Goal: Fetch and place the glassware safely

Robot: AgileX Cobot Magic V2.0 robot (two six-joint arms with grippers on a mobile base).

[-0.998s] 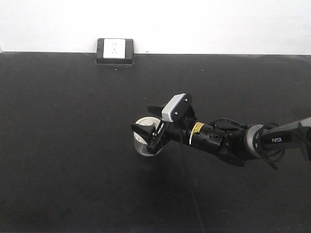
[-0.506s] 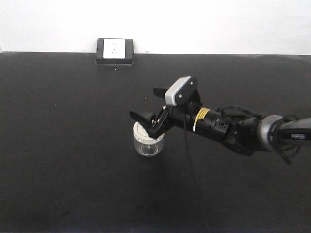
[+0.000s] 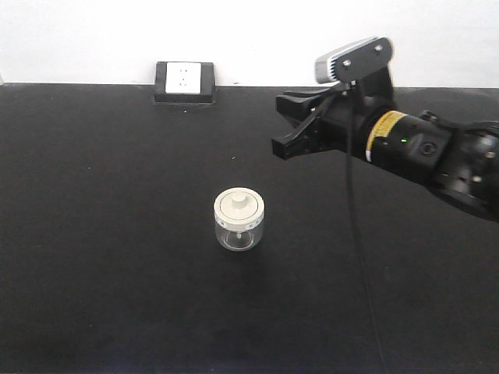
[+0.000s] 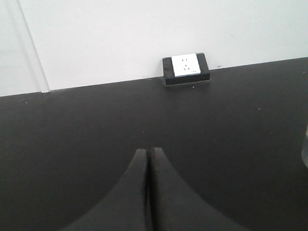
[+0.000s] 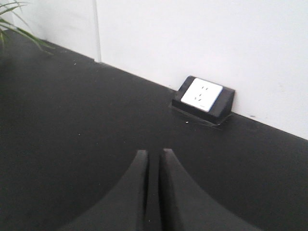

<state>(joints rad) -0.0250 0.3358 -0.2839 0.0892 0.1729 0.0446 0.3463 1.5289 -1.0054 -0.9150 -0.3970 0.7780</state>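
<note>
Even, diffuse light fills all three views, leaving the white wall (image 3: pixel 249 39) bright and nearly washed out, the matte black table (image 3: pixel 117 234) glare-free with scarcely any shadows, and both wrist views soft, their near fingers (image 4: pixel 149 202) blurred.

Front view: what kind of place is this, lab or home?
Likely a lab or test bench: a bare black tabletop against a plain white wall, a desktop power socket box at the back edge, and one glass jar as the only prop.

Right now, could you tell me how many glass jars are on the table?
1. The lidded glass jar stands upright near the middle of the black table, apart from the right gripper.
</note>
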